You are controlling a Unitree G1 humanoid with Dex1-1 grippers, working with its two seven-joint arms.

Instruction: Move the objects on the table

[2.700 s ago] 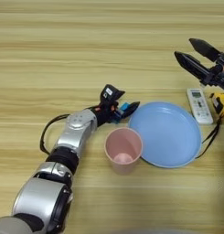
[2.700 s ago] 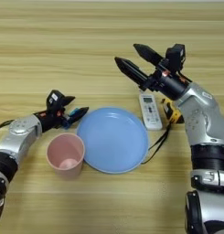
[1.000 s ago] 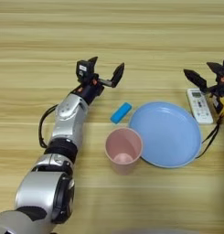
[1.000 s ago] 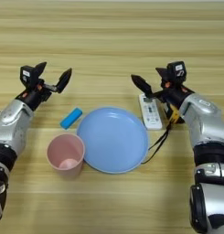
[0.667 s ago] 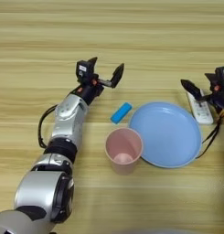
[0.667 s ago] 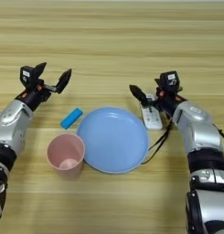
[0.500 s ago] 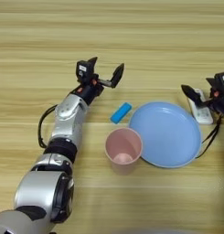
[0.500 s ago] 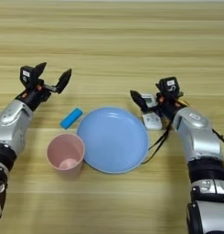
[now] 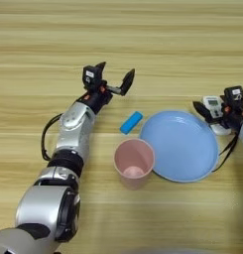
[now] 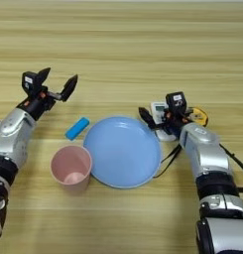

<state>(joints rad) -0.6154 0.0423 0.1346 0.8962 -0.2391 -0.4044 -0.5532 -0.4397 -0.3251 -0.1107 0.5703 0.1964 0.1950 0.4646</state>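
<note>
One small flat bright-blue rectangular block [image 9: 131,122] on light wooden tabletop [image 9: 167,44], just below left gripper [image 9: 114,77], jaws apart, empty. One white remote control [image 10: 160,122] between right gripper [image 10: 155,118] jaws, grip unclear. One pink plastic cup [image 9: 134,161], one round light-blue plate [image 9: 180,146] between grippers

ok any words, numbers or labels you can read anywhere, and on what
None can be read.
White remote control: its screen and buttons are too small to make out.
White stickers on the left gripper and right gripper: blurred.
Blue block, pink cup, blue plate: no markings show.
</note>
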